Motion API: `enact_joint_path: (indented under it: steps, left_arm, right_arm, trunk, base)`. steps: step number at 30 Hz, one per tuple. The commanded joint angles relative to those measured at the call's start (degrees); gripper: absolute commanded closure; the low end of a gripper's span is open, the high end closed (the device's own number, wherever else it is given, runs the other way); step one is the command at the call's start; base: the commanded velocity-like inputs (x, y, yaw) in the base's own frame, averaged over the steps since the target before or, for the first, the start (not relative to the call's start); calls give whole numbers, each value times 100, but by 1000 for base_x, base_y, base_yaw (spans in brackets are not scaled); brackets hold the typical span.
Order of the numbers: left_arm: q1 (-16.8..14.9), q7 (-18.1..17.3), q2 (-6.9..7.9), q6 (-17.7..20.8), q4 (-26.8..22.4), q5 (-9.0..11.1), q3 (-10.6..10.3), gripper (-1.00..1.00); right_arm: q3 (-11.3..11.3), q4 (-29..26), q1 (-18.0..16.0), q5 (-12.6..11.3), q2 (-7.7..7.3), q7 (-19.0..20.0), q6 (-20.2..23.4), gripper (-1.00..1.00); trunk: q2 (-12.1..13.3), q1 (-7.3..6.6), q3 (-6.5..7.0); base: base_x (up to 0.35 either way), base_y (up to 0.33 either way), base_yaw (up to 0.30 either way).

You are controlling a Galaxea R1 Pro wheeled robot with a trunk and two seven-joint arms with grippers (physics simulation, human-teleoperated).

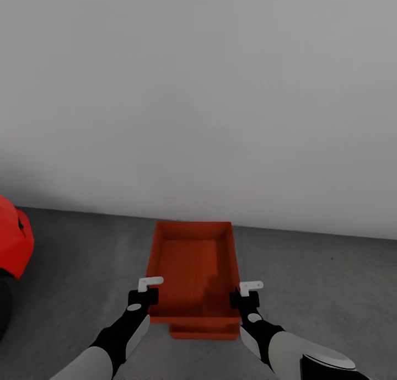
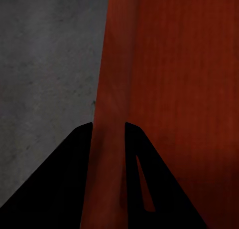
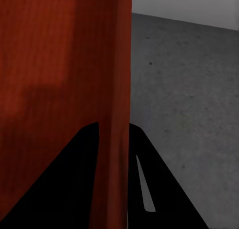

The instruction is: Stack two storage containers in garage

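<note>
An open orange-red storage container (image 1: pixel 193 264) is held lengthwise in front of me over the grey concrete floor (image 1: pixel 325 281) of the garage. My left gripper (image 1: pixel 144 298) is shut on its left side wall near the front corner, and my right gripper (image 1: pixel 245 298) is shut on its right side wall. The left wrist view has that gripper (image 2: pixel 108 139) straddling the container's wall (image 2: pixel 174 89). The right wrist view has the other gripper (image 3: pixel 113 139) pinching the opposite wall (image 3: pixel 50 64). A strip of the second container (image 1: pixel 204 331) peeks out just below the held one's near end.
A plain white-grey wall (image 1: pixel 198 93) stands right behind the containers. Part of a red car (image 1: pixel 14 245) is at the left edge. Bare concrete floor (image 3: pixel 184 89) extends to the right and to the left (image 2: pixel 45 64) of the containers.
</note>
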Motion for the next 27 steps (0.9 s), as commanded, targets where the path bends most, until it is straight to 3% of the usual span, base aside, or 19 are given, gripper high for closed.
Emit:
enact_joint_path:
  steps: [1,11,27]
  left_arm:
    - [-2,59,14,24,-7,213,318,100]
    - [-1,59,6,24,-8,213,315,100]
    - [-1,59,9,24,-8,213,311,100]
  right_arm:
    - [-161,-20,-5,117,-5,-13,-69,100]
    - [-168,-23,-5,117,-11,-13,-76,100]
    - [-170,-24,-5,117,-10,-13,-77,100]
  trunk:
    - [-5,1,-16]
    - [-5,1,-104]
    - [-5,1,-113]
  base:
    - [0,0,0]
    - [0,0,0]
    - [0,0,0]
